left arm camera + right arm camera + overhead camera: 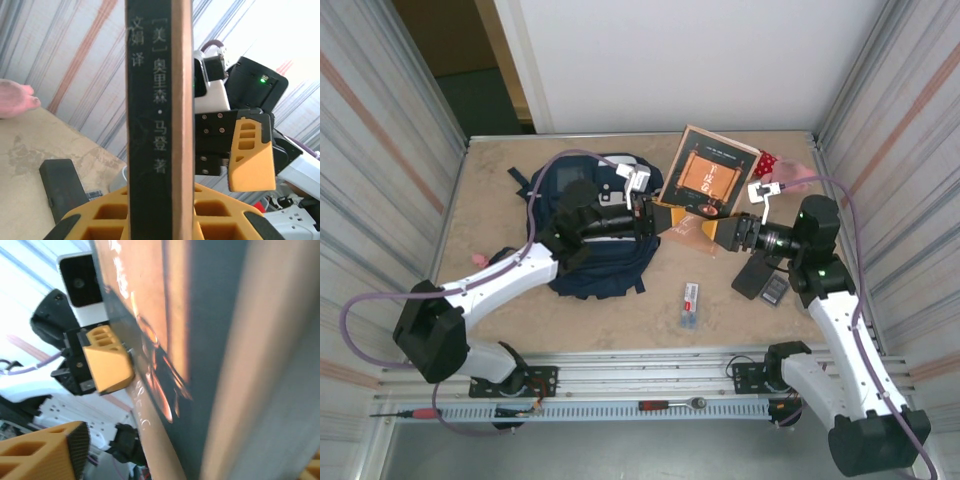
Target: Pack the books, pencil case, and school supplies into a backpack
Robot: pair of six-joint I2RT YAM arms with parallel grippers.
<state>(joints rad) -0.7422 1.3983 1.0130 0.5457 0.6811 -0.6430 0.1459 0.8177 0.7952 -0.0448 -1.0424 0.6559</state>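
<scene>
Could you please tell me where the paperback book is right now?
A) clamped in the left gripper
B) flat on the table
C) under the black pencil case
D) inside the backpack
A: in the left wrist view the spine of the paperback book stands between the orange fingers of the left gripper, shut on it.

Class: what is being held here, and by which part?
The left end effector grips the book at its spine edge; the right end effector is open around it.

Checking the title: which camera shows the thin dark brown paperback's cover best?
Top external: the thin dark brown paperback shows most of its front cover. Left wrist sees its spine; right wrist, a steep, blurred sliver.
</scene>
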